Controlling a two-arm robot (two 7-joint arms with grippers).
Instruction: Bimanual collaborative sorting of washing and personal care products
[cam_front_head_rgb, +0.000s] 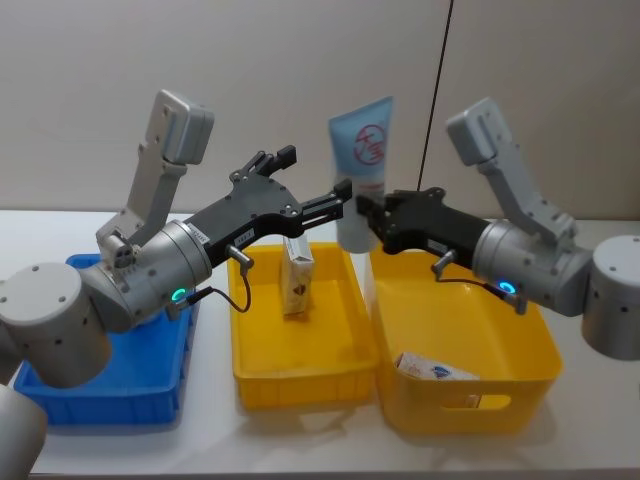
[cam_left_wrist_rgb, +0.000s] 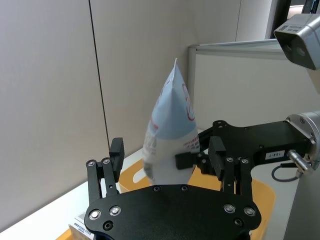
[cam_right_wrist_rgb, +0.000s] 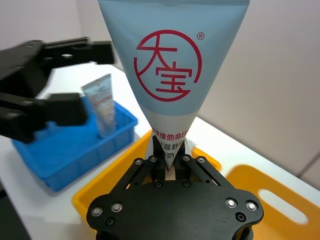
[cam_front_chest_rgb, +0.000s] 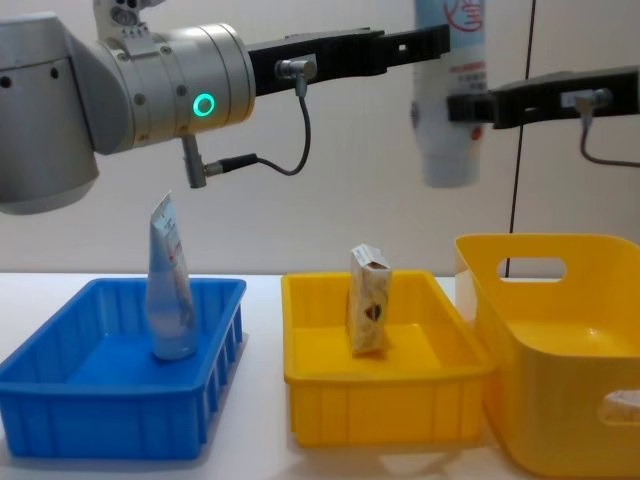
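The right gripper (cam_front_head_rgb: 366, 213) is raised above the gap between the two yellow trays, its jaws closed on the lower body of a pale-blue squeeze tube (cam_front_head_rgb: 361, 165). The tube stands cap end down and crimped end up, clear of the trays; the right wrist view shows its red circular print facing that camera and the jaws clamped just above the cap.

The left gripper (cam_front_head_rgb: 345, 203) reaches in from the left at the same height. Its jaws stand apart on either side of the tube's lower part, as seen in the left wrist view; whether the fingers (cam_left_wrist_rgb: 116, 155) touch the tube I cannot tell.

On the bench (cam_front_head_rgb: 600, 440) three trays stand in a row:
- The blue tray (cam_front_chest_rgb: 60, 395), on the left, holds a second squeeze tube (cam_front_chest_rgb: 170, 290), cap down and leaning slightly.
- The shallow yellow tray (cam_front_chest_rgb: 385, 410), in the middle, holds one small carton (cam_front_chest_rgb: 368, 300) standing upright near its centre.
- The deep yellow tray (cam_front_head_rgb: 530, 390), on the right and with a handle slot in its near wall, holds a flat carton (cam_front_head_rgb: 435, 368) lying on its floor toward the near left corner.

The trays sit just beside one another, the two yellow ones touching or nearly so.
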